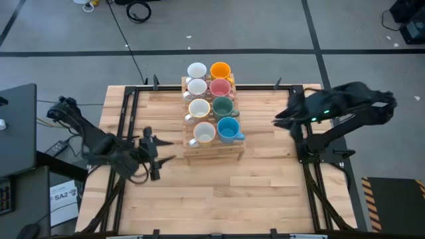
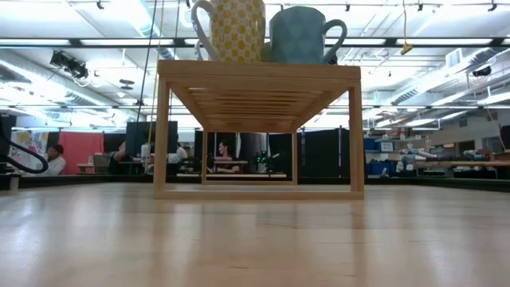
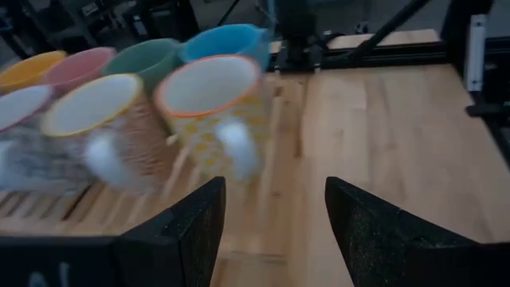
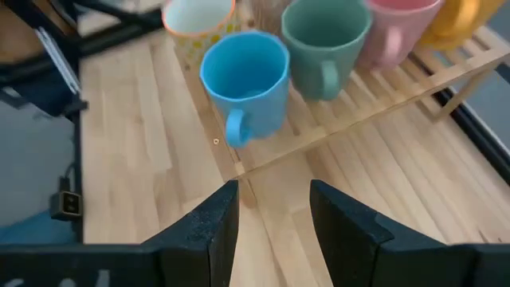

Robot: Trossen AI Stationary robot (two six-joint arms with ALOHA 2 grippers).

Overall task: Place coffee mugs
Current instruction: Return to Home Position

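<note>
A: Status, 12 o'clock being the table's far edge?

B: Left gripper (image 1: 164,150) at the shelf's 8 o'clock, jaws apart, empty. All eight coffee mugs (image 1: 199,108) stand on the wooden shelf (image 1: 214,154) in two columns. The patterned mug (image 1: 204,133) ends the left column and the blue mug (image 1: 228,128) ends the right. Right gripper (image 4: 273,215) at 3 o'clock, jaws apart, empty.

A: Remaining?

B: Placing looks complete. Only parking the arms, I judge.

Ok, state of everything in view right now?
wooden shelf: standing on table.
orange mug: upright, on shelf.
pink mug: upright, on shelf.
green mug: upright, on shelf.
blue mug: upright, on shelf.
rear white mug: upright, on shelf.
second white mug: upright, on shelf.
cream mug: upright, on shelf.
yellow-patterned mug: upright, on shelf.
left gripper: open, empty.
right gripper: open, empty.
</note>
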